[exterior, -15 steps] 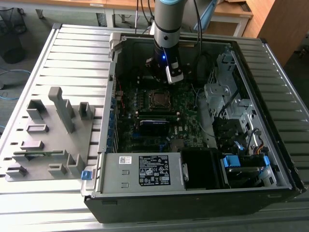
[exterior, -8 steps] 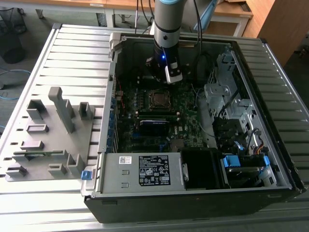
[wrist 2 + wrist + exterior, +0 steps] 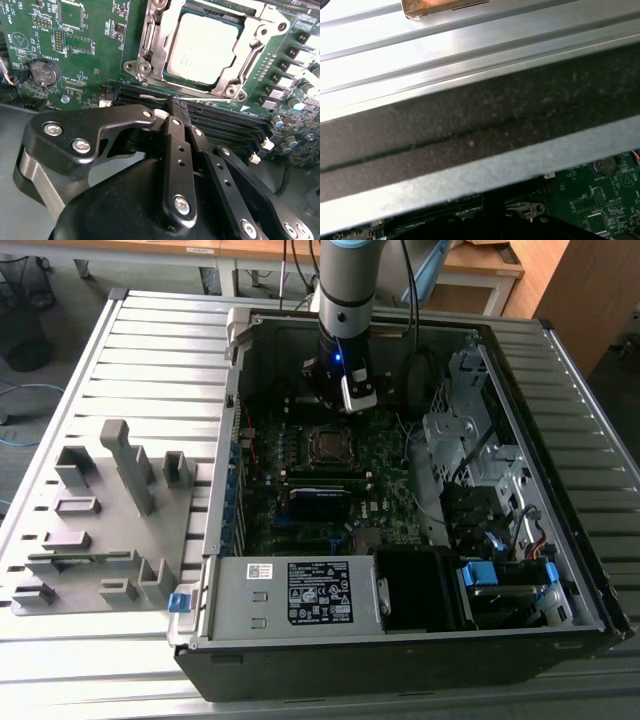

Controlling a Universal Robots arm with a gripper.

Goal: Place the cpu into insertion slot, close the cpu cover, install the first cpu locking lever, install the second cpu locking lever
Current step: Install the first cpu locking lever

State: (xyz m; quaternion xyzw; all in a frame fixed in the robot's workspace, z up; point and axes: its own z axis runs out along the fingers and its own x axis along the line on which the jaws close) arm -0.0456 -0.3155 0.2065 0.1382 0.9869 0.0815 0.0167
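The cpu (image 3: 202,47), a dull silver square, lies flat in its socket on the green motherboard (image 3: 80,50). The cpu cover (image 3: 250,55), a silvery metal frame, is folded down around it. A thin silvery lever wire (image 3: 150,96) runs along the socket edge nearest my fingers. My gripper (image 3: 177,104) is shut, its black fingers (image 3: 175,150) pressed together, tips just off that edge over the memory slots (image 3: 225,117). In the exterior view the gripper (image 3: 340,400) hangs inside the open computer case just behind the socket (image 3: 327,445).
A power supply (image 3: 290,595) fills the case's front. Drive bays and cables (image 3: 470,440) crowd the exterior view's right. A grey fixture rack (image 3: 100,510) stands on the slatted table on the exterior view's left. A coin battery (image 3: 44,71) sits on the board. The case wall (image 3: 470,135) is close.
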